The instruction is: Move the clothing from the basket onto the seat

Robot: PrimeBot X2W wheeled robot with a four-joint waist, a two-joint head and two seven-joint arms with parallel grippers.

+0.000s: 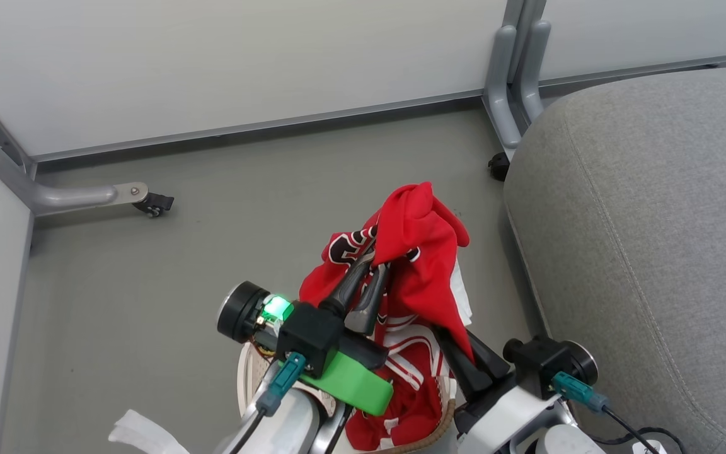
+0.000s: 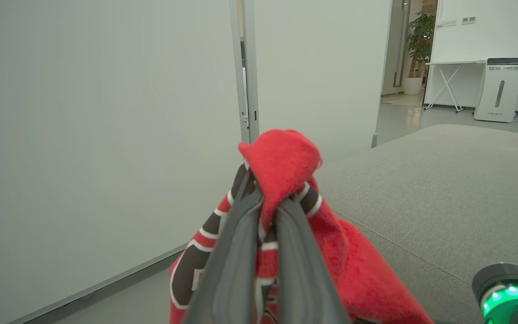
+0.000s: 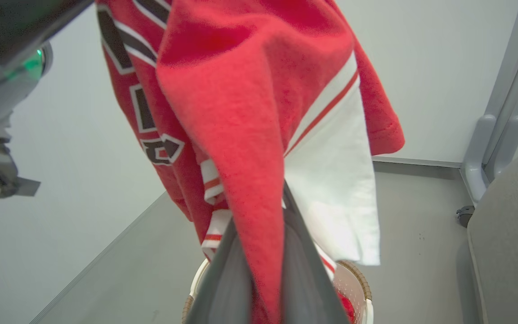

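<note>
Now your left gripper is clamped on a bunched fold of the red fabric jersey with black-and-white lettering, and your right gripper pinches a lower fold of it. The jersey hangs down into the oval cream-white plastic basket with a brown woven rim, beside the large grey upholstered seat cushion.

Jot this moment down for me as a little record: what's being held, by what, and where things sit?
Clothing: red, lifted, lower end hanging into the basket
Left fingers: shut on the clothing's top
Right fingers: shut on a lower fold
Basket: on the grey floor
Seat: grey cushion at the robot's right
</note>
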